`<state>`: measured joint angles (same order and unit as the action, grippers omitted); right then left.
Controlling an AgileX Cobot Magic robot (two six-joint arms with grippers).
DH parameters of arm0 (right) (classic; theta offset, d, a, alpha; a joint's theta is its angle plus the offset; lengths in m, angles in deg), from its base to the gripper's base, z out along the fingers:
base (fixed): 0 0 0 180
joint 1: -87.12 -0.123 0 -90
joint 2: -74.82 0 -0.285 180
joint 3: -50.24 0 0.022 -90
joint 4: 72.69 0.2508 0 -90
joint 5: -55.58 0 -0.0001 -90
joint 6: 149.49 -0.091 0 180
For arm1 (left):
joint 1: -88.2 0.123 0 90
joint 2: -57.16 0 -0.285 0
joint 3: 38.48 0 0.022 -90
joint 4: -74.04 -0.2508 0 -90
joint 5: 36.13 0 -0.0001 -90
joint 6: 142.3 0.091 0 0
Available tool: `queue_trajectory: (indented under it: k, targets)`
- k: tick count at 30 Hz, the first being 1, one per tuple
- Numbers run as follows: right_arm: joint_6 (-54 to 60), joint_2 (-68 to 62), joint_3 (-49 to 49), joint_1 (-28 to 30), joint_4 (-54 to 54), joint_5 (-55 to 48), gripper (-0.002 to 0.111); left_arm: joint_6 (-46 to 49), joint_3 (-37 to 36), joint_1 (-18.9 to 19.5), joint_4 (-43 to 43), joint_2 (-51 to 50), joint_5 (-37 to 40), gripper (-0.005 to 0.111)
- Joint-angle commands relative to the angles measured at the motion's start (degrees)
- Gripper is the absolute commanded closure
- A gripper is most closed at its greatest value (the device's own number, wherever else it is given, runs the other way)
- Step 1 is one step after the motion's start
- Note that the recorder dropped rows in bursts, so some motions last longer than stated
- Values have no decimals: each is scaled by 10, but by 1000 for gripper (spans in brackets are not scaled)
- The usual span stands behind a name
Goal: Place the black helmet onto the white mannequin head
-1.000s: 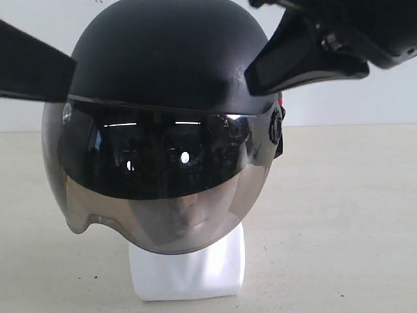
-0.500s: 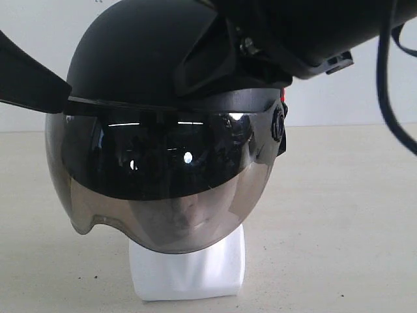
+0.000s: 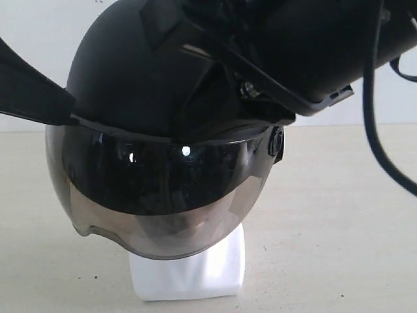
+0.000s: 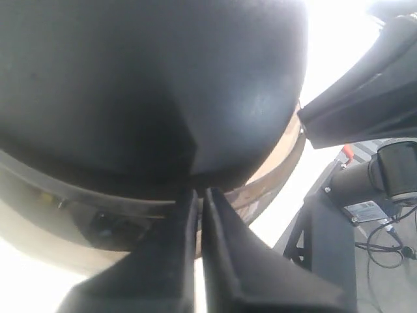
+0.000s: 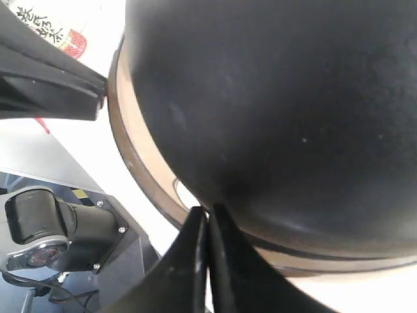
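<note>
over the table [image 3: 339,215] we are pushing the helmet [image 3: 124,85] lower onto the head [image 3: 189,274], left gripper [image 4: 199,195] and right gripper [image 5: 208,212] both closed, empty.

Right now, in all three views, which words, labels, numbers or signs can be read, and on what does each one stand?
No text can be read with certainty.
Black characters on a white and red sheet behind the black helmet: partly cut off and too blurred to read.
Sticker on a robot arm joint: too small to read.
Helmet shell, visor and white mannequin head: no text visible.
</note>
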<state>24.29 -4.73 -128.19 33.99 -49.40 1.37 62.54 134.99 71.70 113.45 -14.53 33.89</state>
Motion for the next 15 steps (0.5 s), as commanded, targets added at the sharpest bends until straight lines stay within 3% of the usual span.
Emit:
queue_trajectory:
  k: [1, 8, 15]
  targets:
    - [3, -2, 24, -1, -13, -2, 108, -5, -3, -2, 3, -1, -1, 102]
    - [6, 8, 23, -1, -15, 24, 108, 35, 65, -1, -5, -12, -1, 102]
    - [6, 8, 23, -1, -15, 27, 108, 20, 60, -1, -72, -42, -1, 102]
